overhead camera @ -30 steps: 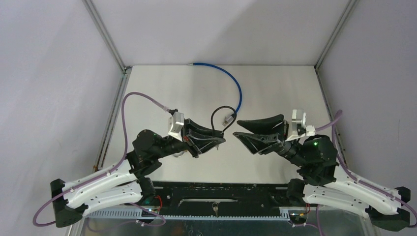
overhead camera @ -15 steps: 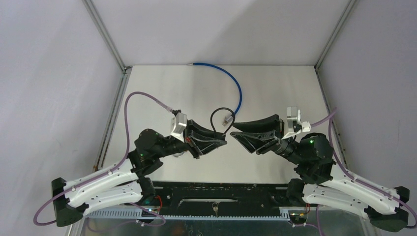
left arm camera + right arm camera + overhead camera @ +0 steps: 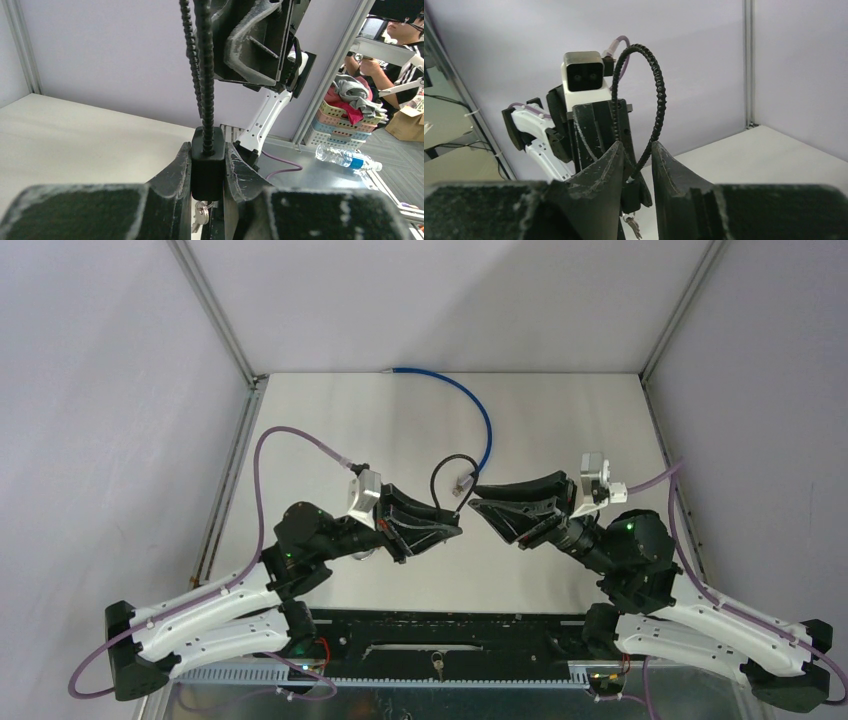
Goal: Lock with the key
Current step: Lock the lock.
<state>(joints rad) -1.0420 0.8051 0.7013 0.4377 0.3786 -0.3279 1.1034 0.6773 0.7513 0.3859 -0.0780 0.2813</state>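
A black lock body (image 3: 207, 165) stands clamped between my left gripper's (image 3: 207, 155) fingers, its beaded black cable (image 3: 206, 75) rising up out of it. A small key (image 3: 201, 212) on a ring hangs under the body. In the top view the left gripper (image 3: 455, 528) points right, with the cable loop (image 3: 448, 472) curling up behind it. My right gripper (image 3: 473, 497) faces it from the right. In the right wrist view the cable (image 3: 658, 110) runs down between the right gripper's (image 3: 638, 145) fingers, which stand apart around it, to the lock body (image 3: 630, 197) and key (image 3: 631, 225).
A blue cable (image 3: 484, 425) arcs from the table's back edge toward the middle. Metal frame posts (image 3: 215, 310) rise at the back corners. The arms' bases and a black rail (image 3: 450, 645) line the near edge.
The right gripper has barely moved at the cable loop, but its jaws have narrowed around the cable. The left gripper has kept its hold and barely moved.
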